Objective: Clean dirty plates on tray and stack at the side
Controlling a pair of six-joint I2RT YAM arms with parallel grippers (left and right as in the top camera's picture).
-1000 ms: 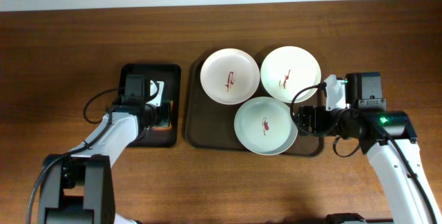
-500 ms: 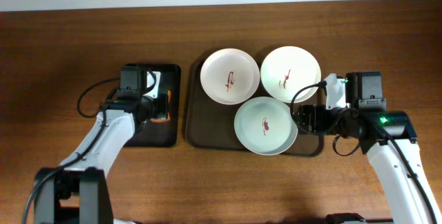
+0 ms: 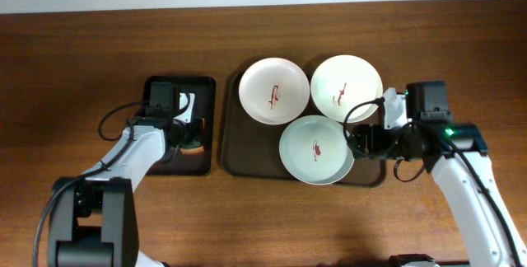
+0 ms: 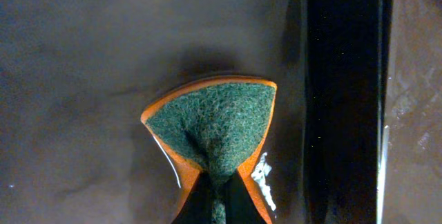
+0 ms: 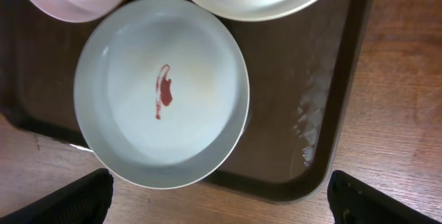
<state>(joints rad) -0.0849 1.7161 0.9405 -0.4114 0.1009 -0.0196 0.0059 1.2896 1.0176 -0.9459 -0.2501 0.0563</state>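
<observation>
Three white plates lie on the dark-brown tray [image 3: 239, 156]: one at back left [image 3: 274, 91], one at back right [image 3: 346, 87] and one at the front [image 3: 317, 149], each with a dark-red smear. In the right wrist view the front plate [image 5: 162, 92] lies just ahead of my right gripper [image 5: 217, 200], which is open and empty at the tray's right end [image 3: 366, 142]. My left gripper [image 4: 215, 207] is shut on an orange sponge with a green scrub face [image 4: 214, 127] over the small black tray [image 3: 165, 161].
The small black tray [image 4: 69, 58] lies left of the brown tray, with a narrow strip of wooden table between them. Bare wooden table [image 3: 74, 61] surrounds both trays. The brown tray's right rim [image 5: 349, 92] shows some white scuffs.
My left arm has shifted slightly over the black tray, moving back and then forward again. The right arm has edged a little toward the back. The plates have not moved.
</observation>
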